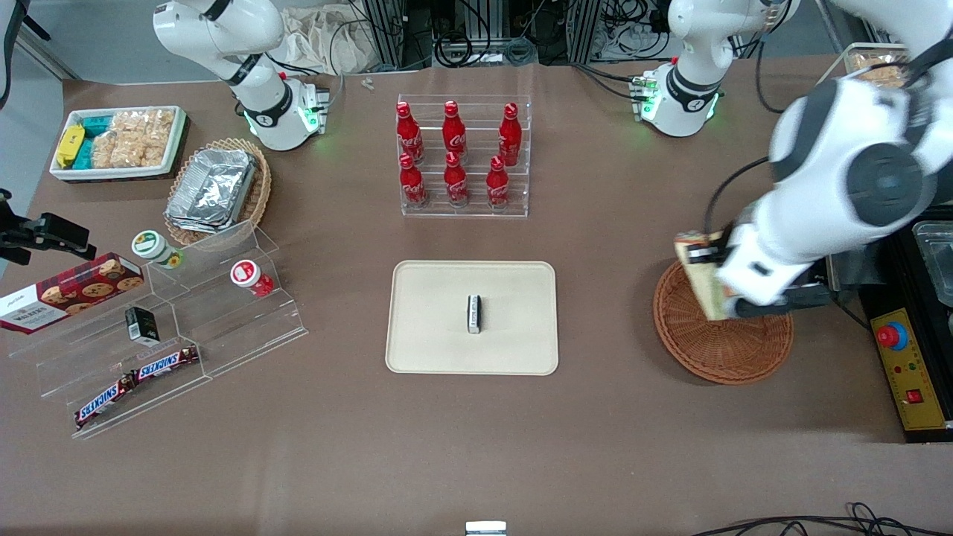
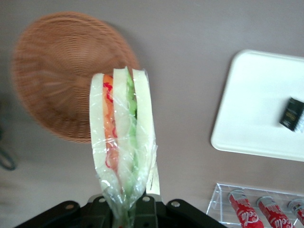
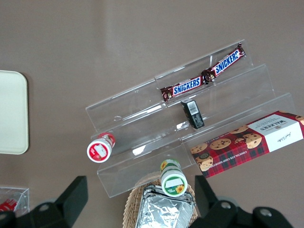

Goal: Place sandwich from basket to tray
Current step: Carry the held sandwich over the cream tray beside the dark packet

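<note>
Gripper (image 1: 716, 286), right of frame centre in the front view, pinches the wrapped sandwich (image 2: 122, 137), apparently lifted clear above the basket (image 1: 733, 350). Tray (image 1: 424, 335) sits mid-frame, a small dark packet (image 1: 474, 313) on it.

The gripper (image 1: 713, 279) is largely concealed in the front view by the working arm's wrist; finger position cannot be read there. In the left wrist view only the gripper's dark base is in frame, and the lower end of the sandwich (image 2: 122, 142) covers the point of contact.

The sandwich hides part of the basket (image 2: 61, 71) rim in the wrist view; the basket is also blurred. In the front view the arm covers the basket's edge toward the working arm's end of the table.

The tray (image 2: 256, 104) is cut off by the frame edge in the wrist views. The small dark item (image 1: 474, 313) on the tray is too small to identify.
</note>
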